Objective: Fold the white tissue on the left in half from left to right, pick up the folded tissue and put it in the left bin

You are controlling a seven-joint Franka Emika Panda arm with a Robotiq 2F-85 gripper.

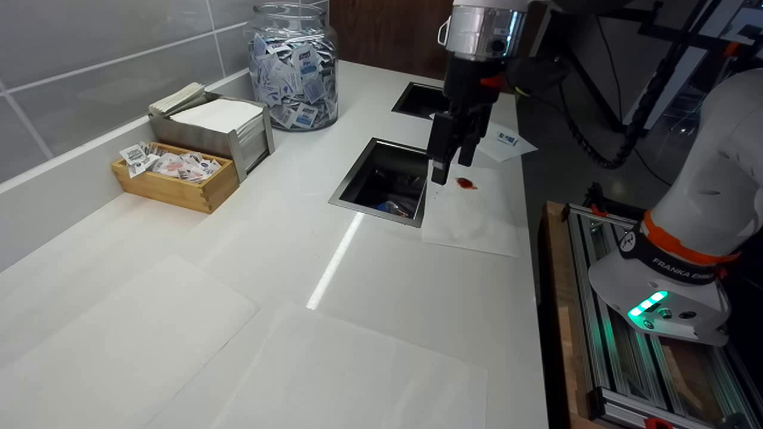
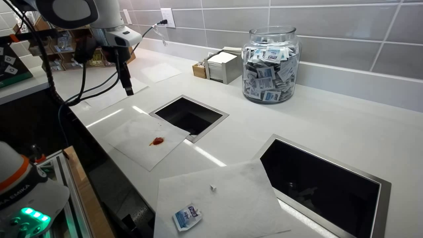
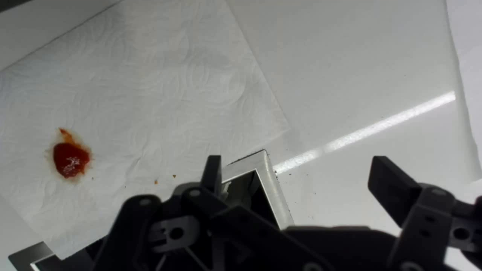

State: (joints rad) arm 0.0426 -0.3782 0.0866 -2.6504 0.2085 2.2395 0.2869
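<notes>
A glass jar (image 2: 272, 35) is standing near the tiled wall (image 2: 330, 23), holding blue-and-white packets (image 2: 264, 71); near it a metal holder (image 1: 199, 140) is cradling stacked napkins (image 1: 217, 113); just beside that, a wooden box (image 1: 164, 187) is brimming with small packets (image 1: 188, 167); a white outlet (image 2: 168, 16) is showing on the wall.

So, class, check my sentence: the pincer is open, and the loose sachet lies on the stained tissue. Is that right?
Not quite. The sachet's place is wrong: an exterior view shows the loose sachet on a separate tissue, not on the stained tissue. The rest stands: the pincer is open.
</notes>
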